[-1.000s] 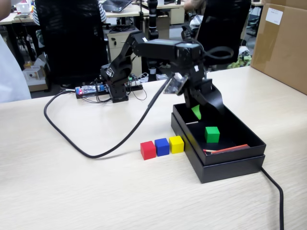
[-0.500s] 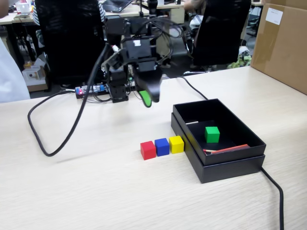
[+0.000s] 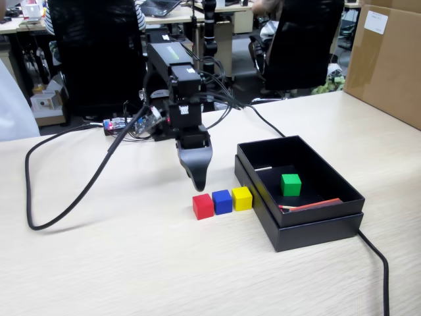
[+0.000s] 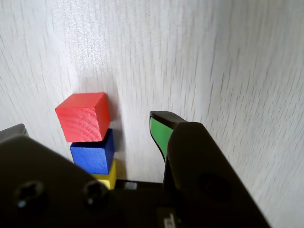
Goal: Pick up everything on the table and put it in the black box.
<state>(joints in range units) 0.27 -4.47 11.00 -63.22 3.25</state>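
Note:
Red cube (image 3: 202,206), blue cube (image 3: 222,201) and yellow cube (image 3: 242,198) sit touching in a row on the beige table (image 3: 131,263), just left of the black box (image 3: 316,230). The green cube (image 3: 291,184) lies inside the box. My gripper (image 3: 199,179) points down, hovering just behind and above the red cube. In the wrist view the gripper (image 4: 88,127) is open and empty. Its green-padded finger (image 4: 159,133) stands right of the row, and the other jaw is at the left edge. The red cube (image 4: 84,117), blue cube (image 4: 93,153) and yellow cube (image 4: 107,176) lie between them.
A thin red strip (image 3: 309,205) lies in the box beside the green cube. A brown cardboard box (image 3: 385,59) stands at the back right. Black cables (image 3: 66,184) loop across the left of the table, and another cable (image 3: 375,263) runs off the box's front right.

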